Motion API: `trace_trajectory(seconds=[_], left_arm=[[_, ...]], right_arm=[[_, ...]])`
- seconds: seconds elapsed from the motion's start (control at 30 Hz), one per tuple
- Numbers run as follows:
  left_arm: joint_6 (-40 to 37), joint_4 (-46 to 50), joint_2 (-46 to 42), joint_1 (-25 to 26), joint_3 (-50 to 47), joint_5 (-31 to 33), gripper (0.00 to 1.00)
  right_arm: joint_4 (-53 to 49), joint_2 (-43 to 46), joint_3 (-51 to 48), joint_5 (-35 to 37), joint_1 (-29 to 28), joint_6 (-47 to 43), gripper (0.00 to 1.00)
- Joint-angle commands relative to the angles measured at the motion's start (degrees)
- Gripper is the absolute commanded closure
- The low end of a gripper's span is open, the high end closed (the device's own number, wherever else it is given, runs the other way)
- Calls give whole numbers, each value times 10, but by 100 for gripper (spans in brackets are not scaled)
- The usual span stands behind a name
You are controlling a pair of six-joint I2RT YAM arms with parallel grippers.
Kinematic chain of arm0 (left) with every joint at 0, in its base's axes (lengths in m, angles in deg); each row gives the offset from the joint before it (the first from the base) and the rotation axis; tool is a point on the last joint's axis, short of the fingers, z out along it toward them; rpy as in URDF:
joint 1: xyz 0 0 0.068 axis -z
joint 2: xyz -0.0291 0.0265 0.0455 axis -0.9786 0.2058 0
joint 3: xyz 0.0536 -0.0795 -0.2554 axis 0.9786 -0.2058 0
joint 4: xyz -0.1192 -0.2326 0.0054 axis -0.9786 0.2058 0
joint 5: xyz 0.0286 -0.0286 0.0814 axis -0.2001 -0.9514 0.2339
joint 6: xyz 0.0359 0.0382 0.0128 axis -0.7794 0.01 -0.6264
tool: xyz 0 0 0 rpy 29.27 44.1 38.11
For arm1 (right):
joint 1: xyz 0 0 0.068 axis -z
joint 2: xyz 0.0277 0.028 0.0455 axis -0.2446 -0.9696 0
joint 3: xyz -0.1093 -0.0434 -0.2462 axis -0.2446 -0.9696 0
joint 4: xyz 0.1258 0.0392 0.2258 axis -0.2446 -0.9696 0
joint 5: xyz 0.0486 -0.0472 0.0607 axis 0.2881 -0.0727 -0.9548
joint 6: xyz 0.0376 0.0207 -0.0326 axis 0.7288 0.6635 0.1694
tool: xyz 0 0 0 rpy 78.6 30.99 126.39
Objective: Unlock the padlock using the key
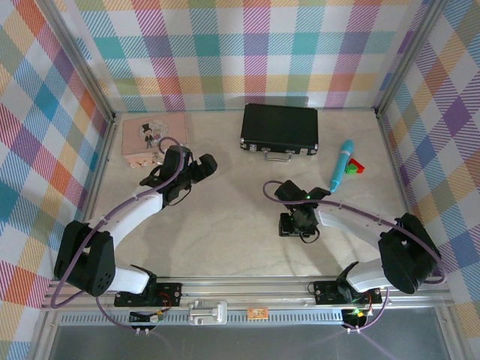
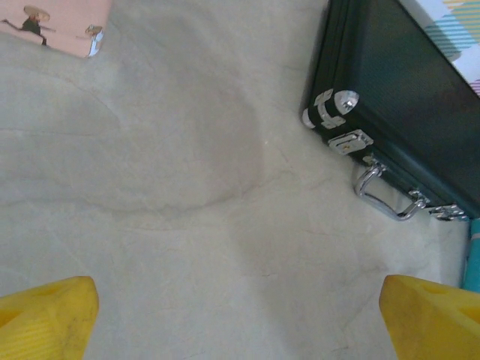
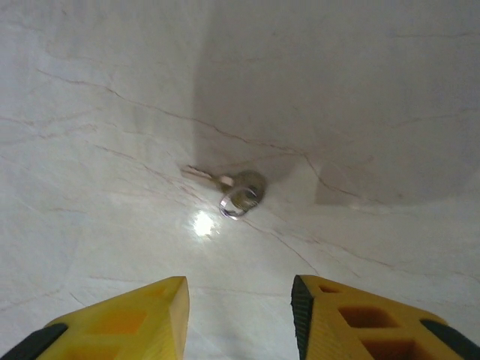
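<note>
One key [image 3: 232, 187], one black case [image 1: 280, 127], one pink tin [image 1: 154, 139]

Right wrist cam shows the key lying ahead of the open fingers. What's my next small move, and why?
Probably ease the right gripper forward and down until its open jaws straddle the key. The key lies flat on the table, just ahead of the gripper and roughly centred on its gap, not yet grasped.

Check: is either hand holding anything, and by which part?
Nothing held: left hand open, empty; right hand open above the key, which lies on the table.
</note>
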Motion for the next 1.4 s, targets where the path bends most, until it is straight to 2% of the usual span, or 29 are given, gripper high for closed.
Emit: trace_trajectory(seconds=[0.0, 0.23, 0.63, 0.77, 0.93, 1.0, 1.17, 1.37], left_arm=[[10, -6, -8, 5, -8, 5, 4], [12, -5, -19, 8, -14, 11, 4], [18, -11, -22, 25, -4, 3, 4], [23, -14, -28, 31, -2, -2, 4], [38, -32, -27, 45, -1, -17, 4], [43, -42, -26, 51, 0, -20, 4], [60, -77, -17, 68, 3, -37, 4], [116, -130, 19, 95, 5, -66, 5]], right_arm=[[55, -25, -9, -22, -3, 34, 60], [64, -45, -22, 18, -4, 60, 64], [84, -84, -21, 42, -3, 57, 73], [96, -85, -30, 41, -3, 57, 82], [105, -72, -30, 37, -3, 37, 99], [107, -56, -28, 36, 0, 24, 100], [143, -2, -26, -24, 36, -30, 100], [184, 22, 13, -179, 108, -91, 100]])
